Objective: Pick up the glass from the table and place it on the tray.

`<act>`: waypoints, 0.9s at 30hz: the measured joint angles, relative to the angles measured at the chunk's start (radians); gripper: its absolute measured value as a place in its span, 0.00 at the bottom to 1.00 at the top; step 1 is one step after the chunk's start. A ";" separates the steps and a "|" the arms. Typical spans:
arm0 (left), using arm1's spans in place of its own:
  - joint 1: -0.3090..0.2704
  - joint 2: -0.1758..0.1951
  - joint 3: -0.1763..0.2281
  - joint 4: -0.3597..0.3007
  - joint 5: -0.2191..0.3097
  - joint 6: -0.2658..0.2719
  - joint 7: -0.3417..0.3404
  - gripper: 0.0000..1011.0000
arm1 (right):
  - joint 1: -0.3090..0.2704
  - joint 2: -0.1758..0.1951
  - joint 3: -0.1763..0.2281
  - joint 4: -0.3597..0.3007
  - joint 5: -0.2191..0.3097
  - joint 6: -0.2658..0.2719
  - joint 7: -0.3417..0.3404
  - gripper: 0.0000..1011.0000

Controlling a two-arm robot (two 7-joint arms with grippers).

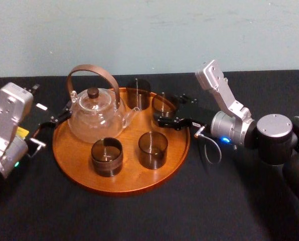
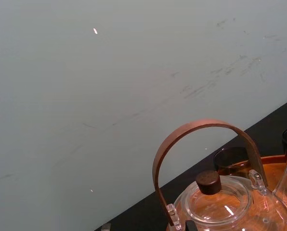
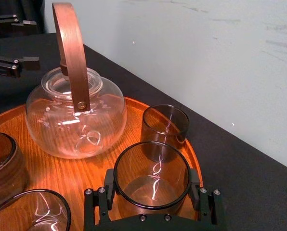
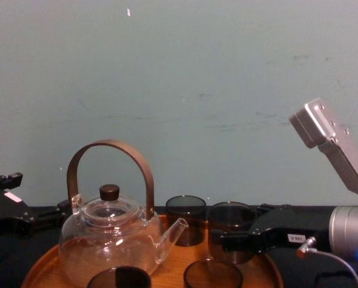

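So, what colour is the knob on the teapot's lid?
The knob is dark brown; the left wrist view shows it best.

The head camera looked down on the tray (image 1: 129, 176); the chest camera faced it low and level. The right wrist camera sat close behind its pincer (image 3: 153, 193), sharing the teapot (image 3: 52, 120) beyond with the left's.

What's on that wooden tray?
A teapot, three free glasses, and a fourth glass in the right gripper, which hides whether its base touches the tray. The left gripper hangs beside.
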 joint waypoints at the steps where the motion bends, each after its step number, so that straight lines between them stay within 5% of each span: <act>1: 0.000 0.000 0.000 0.000 0.000 0.000 0.000 0.99 | 0.000 -0.001 0.000 0.002 -0.001 0.000 -0.001 0.89; 27: 0.000 0.000 0.000 0.000 0.000 0.000 0.000 0.99 | -0.002 -0.004 0.004 0.004 -0.012 -0.003 -0.015 0.91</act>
